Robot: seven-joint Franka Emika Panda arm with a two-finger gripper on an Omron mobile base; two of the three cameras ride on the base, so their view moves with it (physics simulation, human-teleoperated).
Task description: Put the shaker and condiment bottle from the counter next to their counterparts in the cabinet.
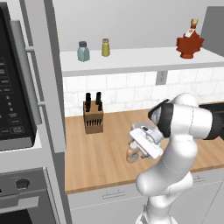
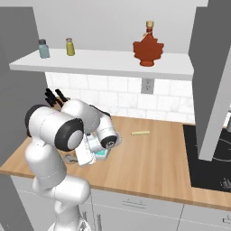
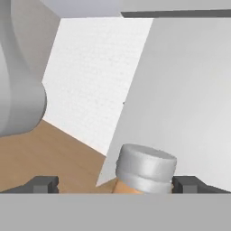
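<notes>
bottle pickup, pre-grasp
fingers [image 3: 115, 182] spread wide either side of the condiment bottle [image 3: 144, 170] on the surface [image 1: 100, 153]; next: close, lift toward red leaf bottle [image 1: 190, 43] on cabinet shelf [image 1: 140, 59]; shaker [image 1: 105, 47] already there.

My arm [image 1: 175, 144] rises from the base, folds at the elbow and bends back down, so my hand hangs low and tilted. My gripper [image 3: 115, 185] is spread wide, one dark fingertip [image 3: 43, 184] far to one side and the other far opposite. From the left base view the hand [image 1: 144, 142] slants down to the left.
</notes>
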